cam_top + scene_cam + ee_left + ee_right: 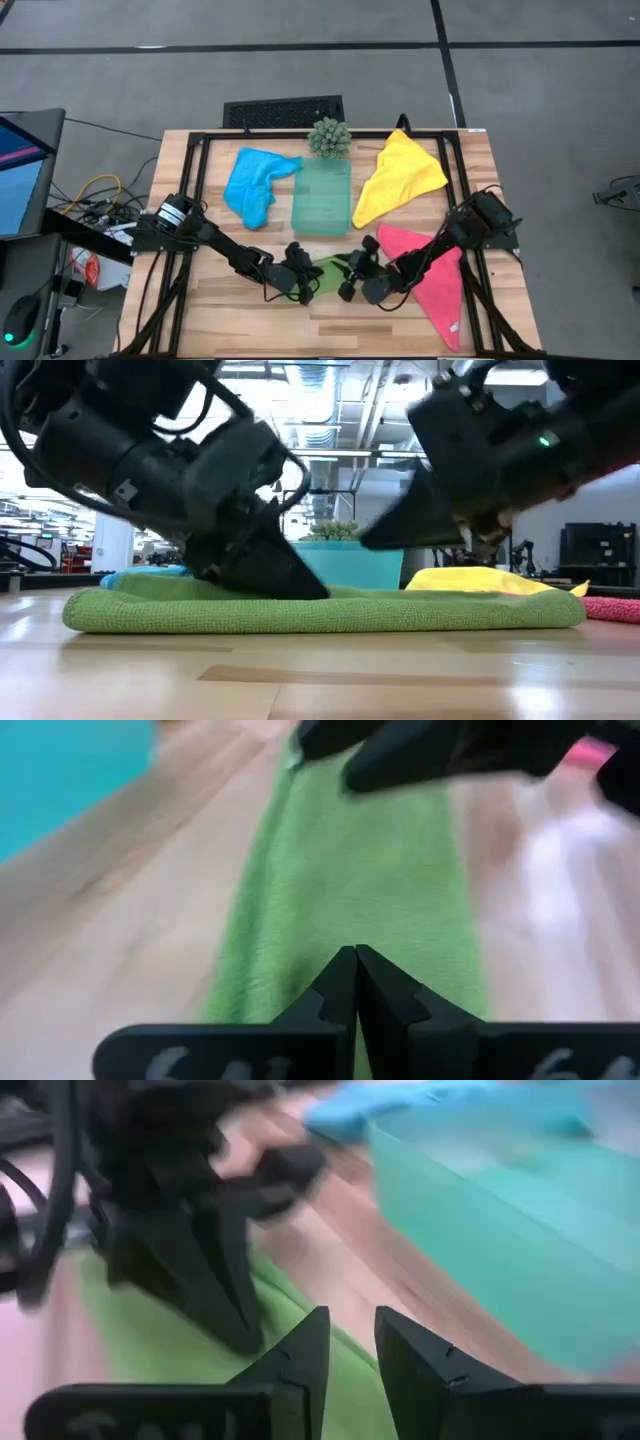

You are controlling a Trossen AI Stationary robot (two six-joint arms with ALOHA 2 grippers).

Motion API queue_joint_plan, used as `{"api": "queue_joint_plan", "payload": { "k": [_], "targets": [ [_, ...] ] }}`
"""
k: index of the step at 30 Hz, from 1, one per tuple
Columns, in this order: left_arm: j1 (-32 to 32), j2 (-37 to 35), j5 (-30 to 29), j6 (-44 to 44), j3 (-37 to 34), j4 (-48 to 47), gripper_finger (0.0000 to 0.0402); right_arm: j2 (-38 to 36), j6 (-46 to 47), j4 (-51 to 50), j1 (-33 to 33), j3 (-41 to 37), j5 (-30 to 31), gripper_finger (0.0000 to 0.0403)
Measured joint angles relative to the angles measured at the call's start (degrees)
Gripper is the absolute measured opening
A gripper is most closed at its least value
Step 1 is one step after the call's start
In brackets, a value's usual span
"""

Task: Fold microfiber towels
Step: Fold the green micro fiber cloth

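Lime green microfiber towel (pixel 332 268) lies folded flat near the front edge of the worktop (pixel 200 318), between my two grippers. Left gripper (pixel 356 982): jaws closed tip to tip, pressing down on the cloth; I cannot tell whether any pile is pinched between them. Right gripper (pixel 350 1342): jaws slightly parted, empty, poised above the same towel's other end.

Other towels: blue towel (pixel 255 183) and yellow towel (pixel 400 175) crumpled either side of the teal tray (pixel 322 197), pink towel (pixel 440 283) beside the right arm (all three not yet folded, by my judgement).

Risks as I read them: the grippers sit close together, so a careless sweep could knock one against the other. If the left gripper drags while pressing, the fold could skew or bunch. The right jaws, closing too high, would catch only the top layer and peel the fold open.

The low view shows the towel's doubled thickness and the left tips touching it, which the high view hides under the arms. The high view most clearly shows the small spiky plant (pixel 329 137) and where the three remaining towels lie.
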Motion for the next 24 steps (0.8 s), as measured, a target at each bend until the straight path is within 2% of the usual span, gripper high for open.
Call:
{"api": "queue_joint_plan", "payload": {
  "k": [5,7,10,14,17,19,22,24],
  "targets": [
    [0.26,-0.03,-1.61,-0.90,0.02,-3.06,0.0000,0.53,16.60,-17.42,2.62,0.01,5.64,0.0096],
    [0.26,-0.05,-0.96,-1.04,0.02,-3.12,0.0000,1.74,22.98,-23.47,3.17,-0.11,5.97,0.0091],
    [0.26,-0.09,-0.84,-1.26,0.02,-3.19,0.0000,4.25,28.01,-25.09,3.41,0.11,7.23,0.0085],
    [0.41,-0.11,-0.12,-2.08,0.02,-3.22,0.0000,5.54,28.88,-25.15,3.39,0.22,7.27,0.0080],
    [0.42,-0.11,-0.01,-2.35,0.02,-3.18,0.0000,2.54,29.06,-27.09,3.83,-0.11,6.14,0.0076],
    [0.44,-0.11,0.05,-2.44,0.02,-3.11,0.0000,-0.58,27.24,-27.05,4.77,-0.38,8.13,0.0074],
    [0.46,-0.11,-0.04,-3.01,0.02,-3.11,0.0000,-4.47,19.65,-18.53,6.44,0.11,11.16,0.0072],
    [0.46,-0.11,-0.05,-3.01,0.02,-3.09,0.0000,-3.88,10.97,-11.07,7.48,-0.05,10.20,0.0072]
  ]
}}
